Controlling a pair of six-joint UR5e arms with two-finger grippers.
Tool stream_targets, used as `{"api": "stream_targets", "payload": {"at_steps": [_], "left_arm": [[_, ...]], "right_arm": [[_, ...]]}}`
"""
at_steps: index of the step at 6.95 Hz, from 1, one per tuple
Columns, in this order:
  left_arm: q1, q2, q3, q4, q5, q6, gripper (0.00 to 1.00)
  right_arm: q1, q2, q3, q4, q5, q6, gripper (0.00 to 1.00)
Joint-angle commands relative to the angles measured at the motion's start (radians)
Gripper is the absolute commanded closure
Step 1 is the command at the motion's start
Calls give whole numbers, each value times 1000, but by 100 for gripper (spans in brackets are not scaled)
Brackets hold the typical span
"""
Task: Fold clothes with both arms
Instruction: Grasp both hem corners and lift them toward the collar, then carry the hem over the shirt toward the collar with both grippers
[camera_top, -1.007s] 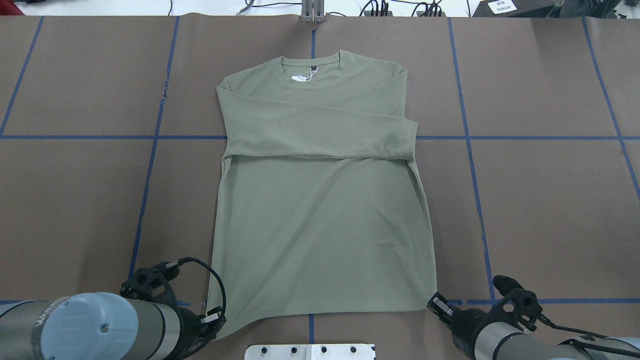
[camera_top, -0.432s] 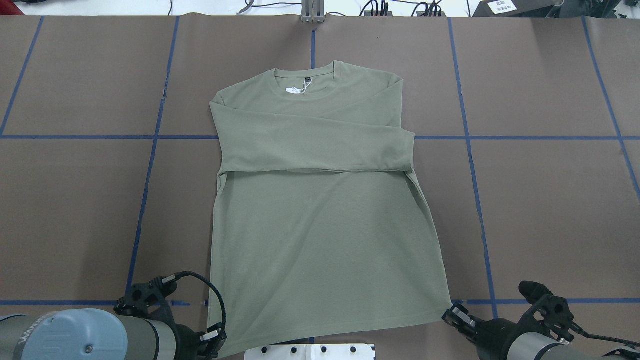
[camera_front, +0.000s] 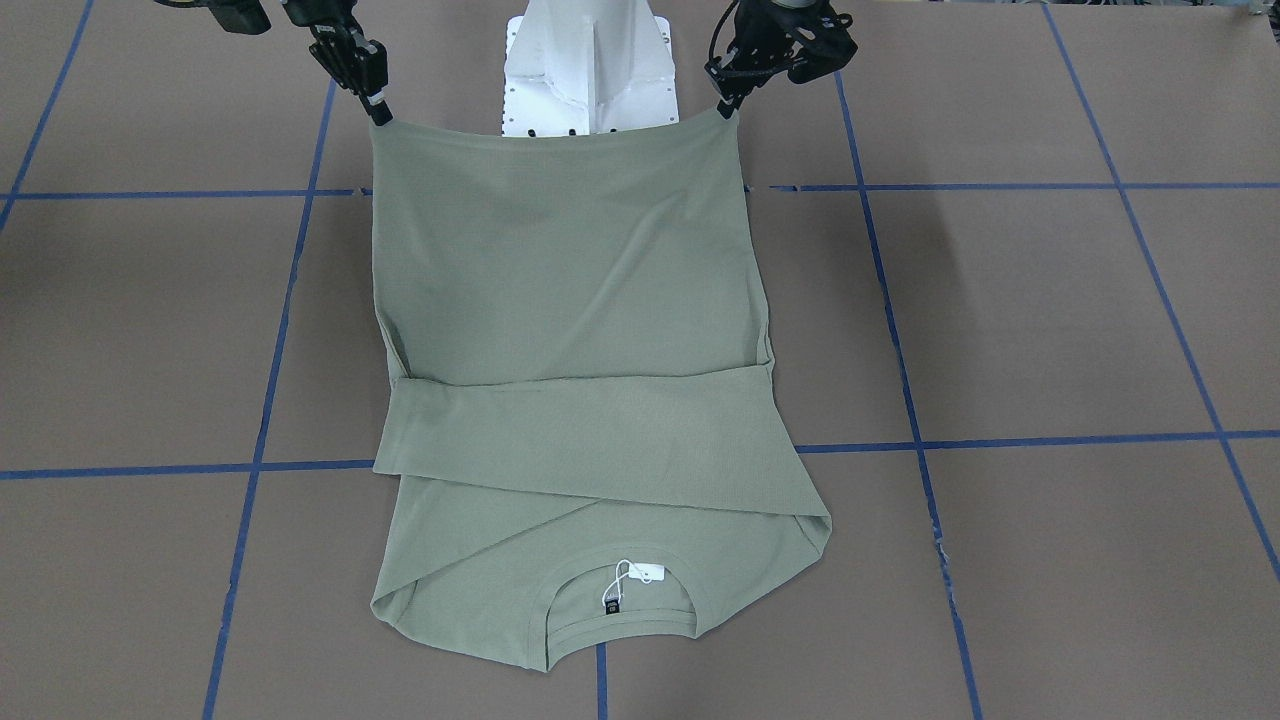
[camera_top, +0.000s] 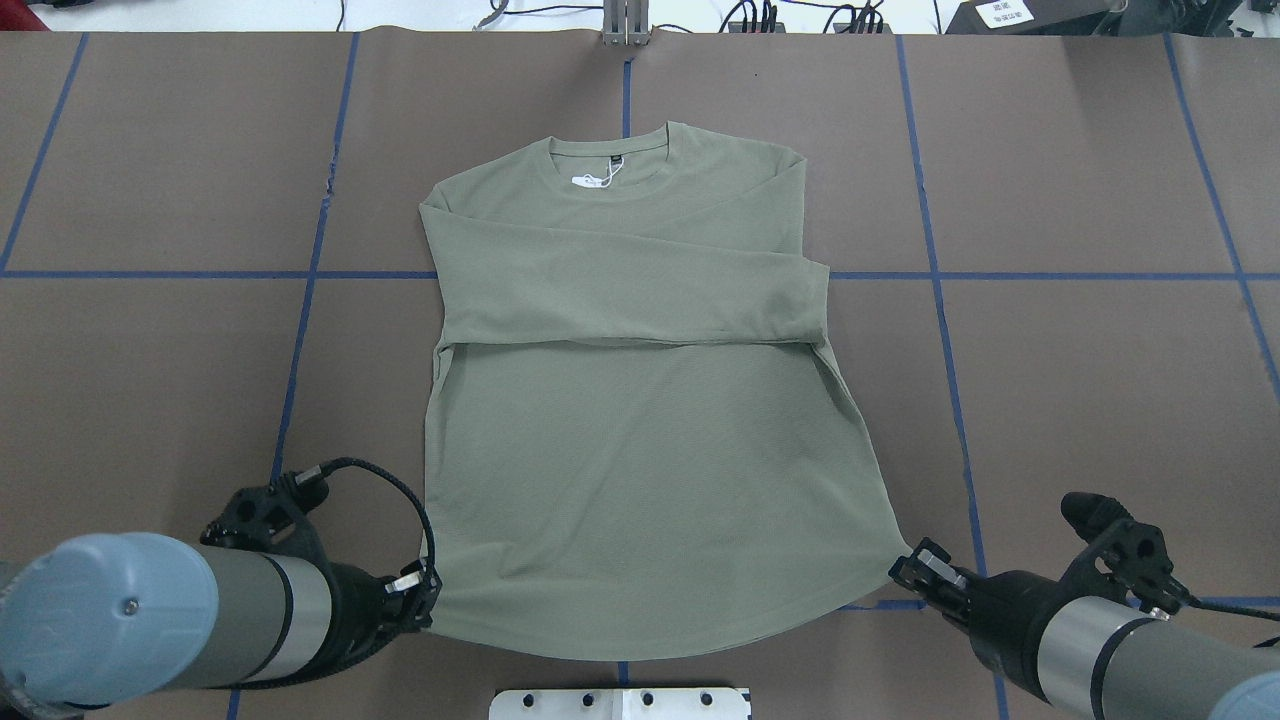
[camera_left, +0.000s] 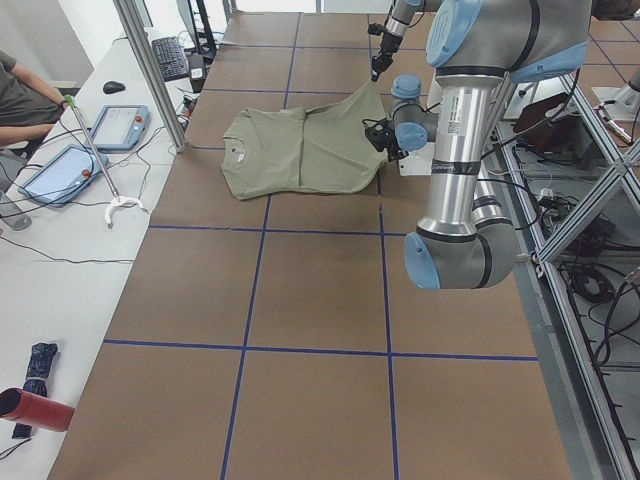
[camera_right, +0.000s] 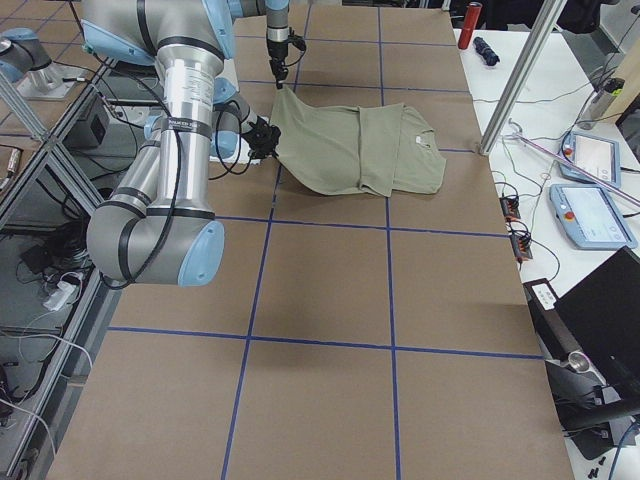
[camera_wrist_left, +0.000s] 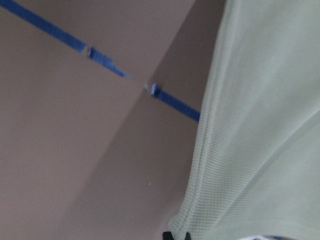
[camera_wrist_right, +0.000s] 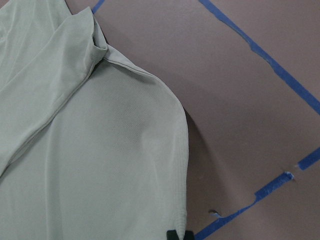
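The sage-green long-sleeved shirt lies face up with both sleeves folded across the chest and its collar and white hang tag at the far side. My left gripper is shut on the near left hem corner. My right gripper is shut on the near right hem corner. Both hold the hem raised off the table, and it sags between them. In the front-facing view the shirt hangs from the left gripper and the right gripper. The wrist views show cloth at the fingertips.
The white pedestal base stands just behind the raised hem. Blue tape lines grid the brown table cover. A metal post stands at the far edge. Tablets lie on the operators' desk.
The shirt slid a little toward the robot. Both grippers then rose with the hem corners, so the near hem is now lifted and bowed.
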Motion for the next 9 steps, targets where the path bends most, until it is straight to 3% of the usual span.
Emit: {"api": "stream_targets", "payload": {"at_steps": [1, 3, 4, 6, 9], "left_arm": [[-154, -46, 54, -1, 3, 195, 100], [-286, -128, 223, -12, 3, 363, 100], [-333, -171, 312, -42, 3, 389, 100], [-425, -232, 429, -124, 3, 451, 100], [-538, -277, 623, -300, 5, 506, 100]], "right_arm": [[185, 127, -103, -1, 132, -150, 100], [453, 360, -336, -13, 359, -264, 100], [556, 420, -399, -46, 447, -322, 100], [675, 677, -653, -124, 458, -401, 100], [802, 856, -918, -119, 535, -511, 100]]}}
